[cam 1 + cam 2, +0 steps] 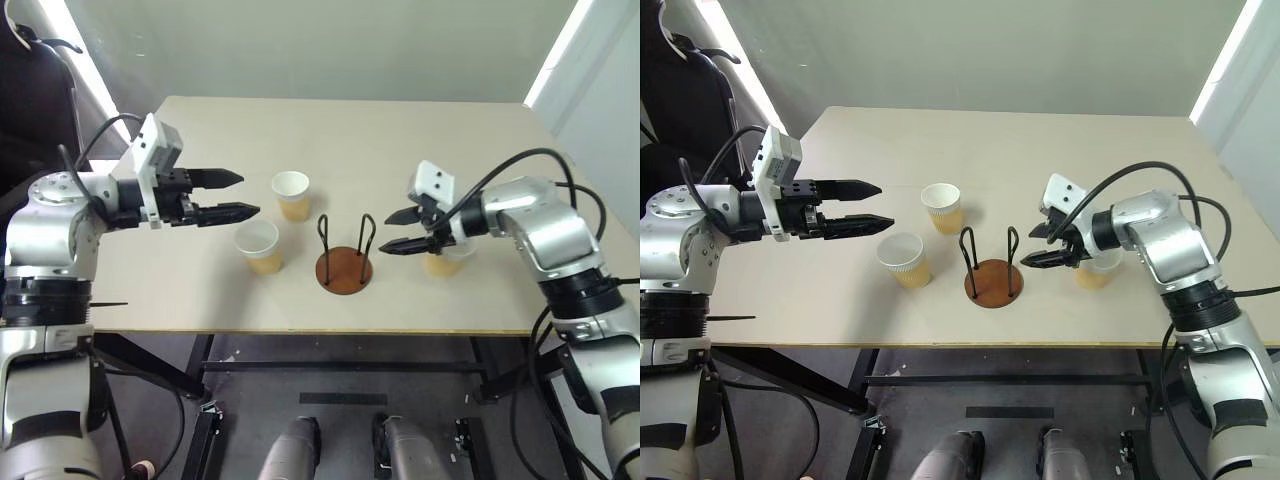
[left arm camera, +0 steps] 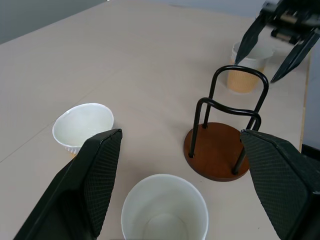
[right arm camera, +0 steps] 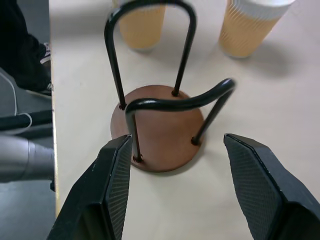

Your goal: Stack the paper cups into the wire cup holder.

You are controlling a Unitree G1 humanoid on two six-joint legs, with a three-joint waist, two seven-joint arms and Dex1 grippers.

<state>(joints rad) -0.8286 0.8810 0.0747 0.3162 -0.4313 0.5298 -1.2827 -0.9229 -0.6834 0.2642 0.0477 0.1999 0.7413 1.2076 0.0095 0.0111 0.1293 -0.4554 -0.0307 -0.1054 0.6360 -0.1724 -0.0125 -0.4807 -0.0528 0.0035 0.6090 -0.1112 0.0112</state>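
Pale wood-toned table (image 1: 420, 130) against a grey wall carries every piece of the job, with none of it done yet. Nearest the front edge, about midway along it, the wire cup holder (image 1: 344, 268) stands empty, its reddish-brown disc bare between two black wire loops. Just toward the robot's left of it sits one paper cup (image 1: 259, 246), upright and mouth up; a second cup (image 1: 291, 194) stands a little farther back, nearer the table's middle. The third cup (image 1: 443, 262) rests upright on the holder's other side, toward the right edge, partly hidden behind the right gripper (image 1: 404, 231), whose two black fingers are partly open and empty, tips aimed at the holder. The left gripper (image 1: 228, 195) hovers above the table beside the two left-hand cups, fingers likewise parted and holding nothing.

All three cups appear to await stacking, so the whole task looks to lie ahead.

From the left wrist camera the white insides of both nearby cups are visible, and the other arm's open fingers hang over the far cup. From the right wrist camera comes the closest look at the holder's four wire feet set into the disc.
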